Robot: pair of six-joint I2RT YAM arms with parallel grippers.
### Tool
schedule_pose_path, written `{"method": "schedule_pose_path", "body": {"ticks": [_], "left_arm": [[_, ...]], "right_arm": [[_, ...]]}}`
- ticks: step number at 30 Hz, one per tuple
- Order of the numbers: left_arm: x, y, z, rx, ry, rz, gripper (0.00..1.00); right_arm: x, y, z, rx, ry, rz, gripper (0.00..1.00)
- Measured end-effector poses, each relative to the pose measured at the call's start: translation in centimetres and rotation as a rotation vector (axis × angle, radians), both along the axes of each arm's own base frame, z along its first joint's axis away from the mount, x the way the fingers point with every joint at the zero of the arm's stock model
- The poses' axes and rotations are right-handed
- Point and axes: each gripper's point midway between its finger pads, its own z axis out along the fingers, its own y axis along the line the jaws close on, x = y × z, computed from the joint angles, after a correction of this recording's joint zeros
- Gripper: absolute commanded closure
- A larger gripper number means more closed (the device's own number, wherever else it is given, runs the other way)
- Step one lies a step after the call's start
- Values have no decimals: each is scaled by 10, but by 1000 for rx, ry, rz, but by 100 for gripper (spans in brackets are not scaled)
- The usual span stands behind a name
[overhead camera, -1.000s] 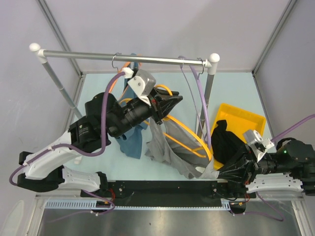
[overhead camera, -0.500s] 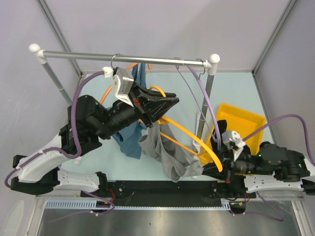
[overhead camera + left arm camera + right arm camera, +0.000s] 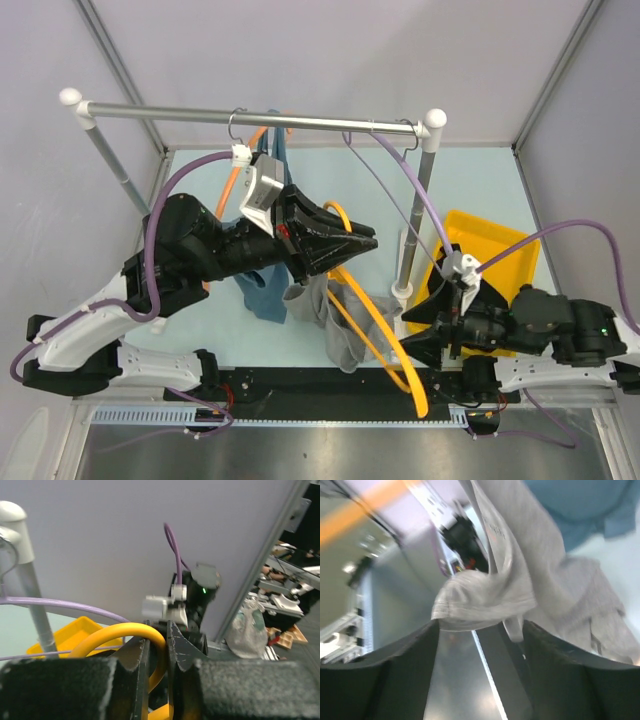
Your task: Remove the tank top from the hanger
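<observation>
Left gripper (image 3: 362,240) clamps hanger (image 3: 385,345); right gripper (image 3: 418,332) jaws apart. Tank top (image 3: 335,325), at its 9 o'clock, may snag on the hanger arm.

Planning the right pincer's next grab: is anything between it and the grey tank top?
From above, the orange hanger crosses between the right pincer and the grey tank top. The wrist view, though, shows the fabric straight ahead between the open fingers, the hanger off at upper left.

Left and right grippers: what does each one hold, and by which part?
The left gripper pinches the orange hanger at its curved bend. The right gripper holds nothing; its jaws stand open in front of the grey tank top.
</observation>
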Motion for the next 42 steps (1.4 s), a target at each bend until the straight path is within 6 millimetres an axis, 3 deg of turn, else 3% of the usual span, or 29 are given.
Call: {"method": "schedule_pose_path", "body": {"ticks": [2,5,10,18,27,30,31,37,42], "left_arm": [[-8,-1,-2,11,-7,-43,100],[-18,-2,-6,24,-14,-102,100],[-30,-4,-16,50,-22,-174,100],[-47,-4,-23,62,-23,-272,100],[-65,3,-20,30,-41,-367,100],[-71,7,-19,18,-51,-399,100],[-73,7,-17,12,-57,-408,100],[-84,13,-12,-16,-78,-467,100],[-99,20,-12,-38,-96,-554,100]], "right_arm": [[-4,-2,24,65,-11,31,12],[-5,-1,53,131,-38,46,5],[-3,20,84,158,-97,58,4],[4,65,81,112,-169,53,15],[24,82,93,149,-219,-53,26],[30,90,90,135,-230,-71,34],[31,92,89,132,-231,-73,46],[39,100,87,123,-244,-92,83],[52,97,90,130,-243,-146,100]]}}
